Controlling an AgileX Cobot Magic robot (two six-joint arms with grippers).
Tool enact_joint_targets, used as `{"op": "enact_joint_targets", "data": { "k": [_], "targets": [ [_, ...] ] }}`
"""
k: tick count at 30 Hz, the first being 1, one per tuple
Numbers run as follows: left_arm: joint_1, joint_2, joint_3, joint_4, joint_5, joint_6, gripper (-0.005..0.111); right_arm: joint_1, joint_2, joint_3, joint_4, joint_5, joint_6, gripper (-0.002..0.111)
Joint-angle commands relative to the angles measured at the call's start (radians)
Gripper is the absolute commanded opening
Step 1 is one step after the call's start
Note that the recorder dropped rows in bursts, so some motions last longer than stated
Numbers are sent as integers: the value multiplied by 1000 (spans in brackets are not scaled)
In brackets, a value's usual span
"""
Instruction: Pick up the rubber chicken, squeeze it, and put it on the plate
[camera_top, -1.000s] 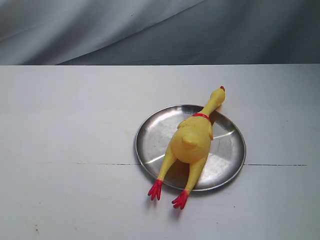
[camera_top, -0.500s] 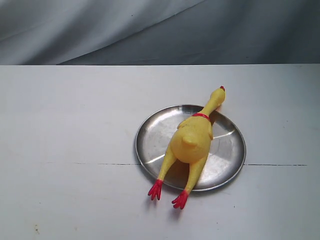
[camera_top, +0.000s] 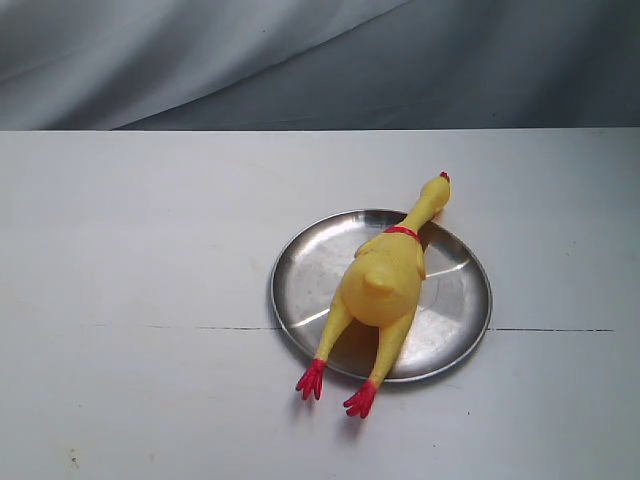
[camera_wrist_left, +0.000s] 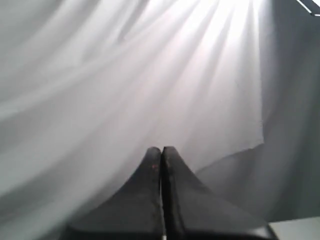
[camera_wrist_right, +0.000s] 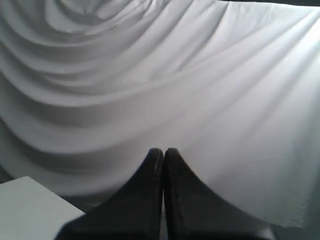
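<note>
The rubber chicken (camera_top: 385, 282) lies across the plate (camera_top: 455, 305), its red feet past the plate's rim. The left gripper (camera_wrist_left: 161, 152) and the right gripper (camera_wrist_right: 163, 152) have their fingers pressed together, holding nothing, facing a white cloth (camera_wrist_right: 150, 75).

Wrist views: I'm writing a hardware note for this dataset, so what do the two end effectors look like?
The left end effector and right end effector look alike. Each is a pair of plain matte black fingers, broad at the base and curving in to narrow rounded tips. No cables, markings or labels show, and the arms themselves appear in no view.
</note>
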Motion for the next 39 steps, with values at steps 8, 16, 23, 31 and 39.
{"op": "enact_joint_targets", "data": {
  "k": [8,16,23,31,39],
  "targets": [
    [1,-161,48,272,-167,-93,0,5,-314,16,-233,0,102,0],
    [1,-261,231,275,-226,-139,0,5,-559,208,-466,-82,259,0],
    [-36,-336,354,281,-245,-139,0,5,-676,397,-460,-82,274,0],
    [-38,-441,498,283,-242,-167,0,5,-762,582,-407,-84,267,0],
    [-106,-441,676,255,-254,-169,0,5,-791,868,-348,-200,262,0]
  ]
}}
